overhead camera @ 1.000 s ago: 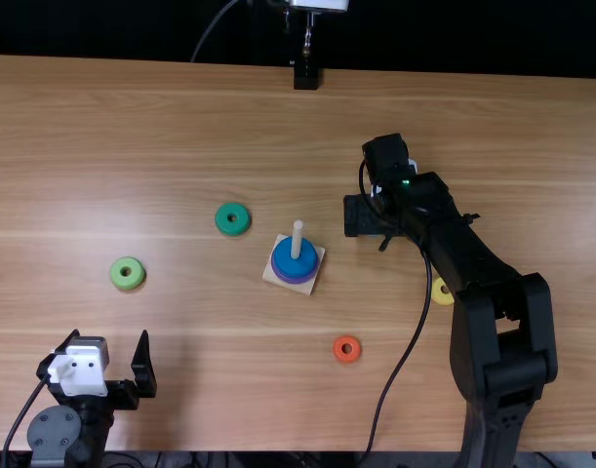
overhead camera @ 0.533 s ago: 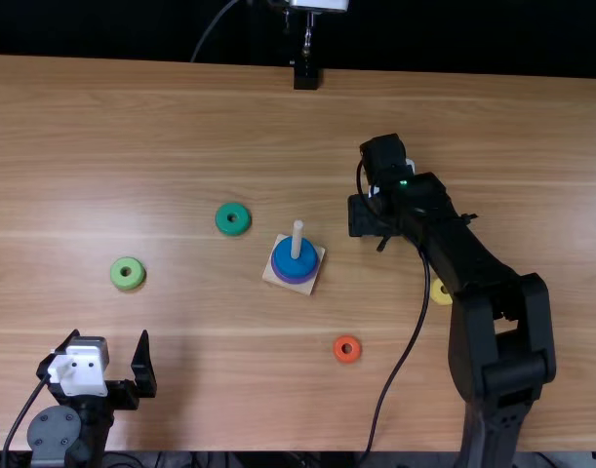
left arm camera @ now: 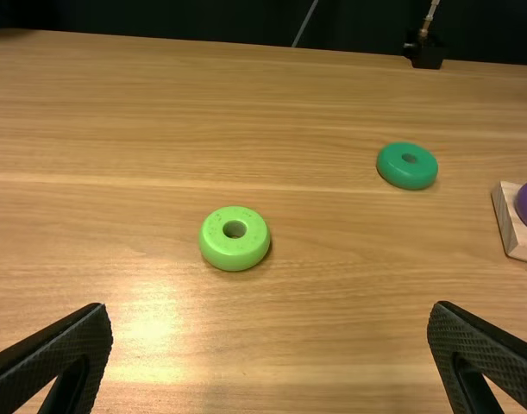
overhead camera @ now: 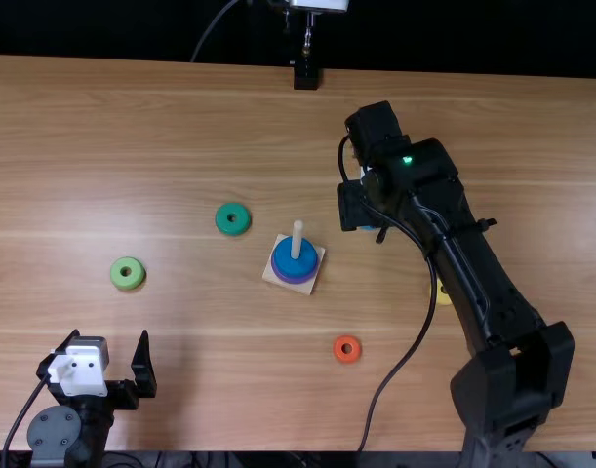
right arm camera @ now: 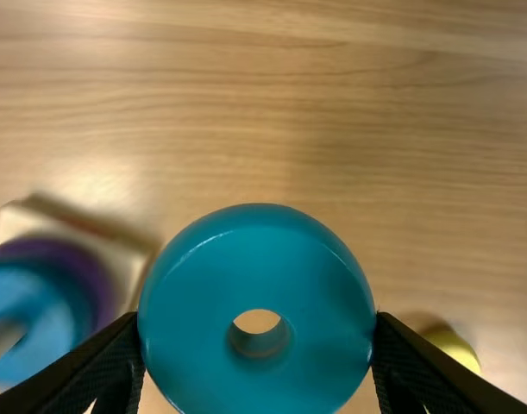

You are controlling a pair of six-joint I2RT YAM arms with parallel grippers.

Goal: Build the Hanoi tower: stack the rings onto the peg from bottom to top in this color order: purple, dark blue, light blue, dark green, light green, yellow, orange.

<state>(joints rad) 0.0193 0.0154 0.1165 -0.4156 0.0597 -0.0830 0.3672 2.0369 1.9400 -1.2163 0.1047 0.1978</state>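
My left gripper [overhead camera: 109,336] stands open at the near left of the table; in the left wrist view, nothing is between the fingers of the left gripper [left arm camera: 270,309]. Right of and beyond the peg [overhead camera: 297,239] is my right gripper [overhead camera: 361,210]. In the right wrist view the right gripper [right arm camera: 258,326] is shut on the light blue ring [right arm camera: 259,233], held above the table. A dark blue ring [overhead camera: 295,258] lies over the purple ring [overhead camera: 294,279] around the peg. Loose on the table are the dark green ring [overhead camera: 232,218], light green ring [overhead camera: 127,273], orange ring [overhead camera: 346,349] and partly covered yellow ring [overhead camera: 443,295].
The peg's square wooden base [overhead camera: 311,284] sits near the middle of the table [overhead camera: 200,127]. The right arm spans the table's right side, over part of the yellow ring, with a loose cable beside it. A black stand [overhead camera: 305,76] is at the far edge.
The right gripper has shifted slightly left and appears raised, and an edge of the light blue ring now shows beneath it. The left arm and the loose rings have kept still.
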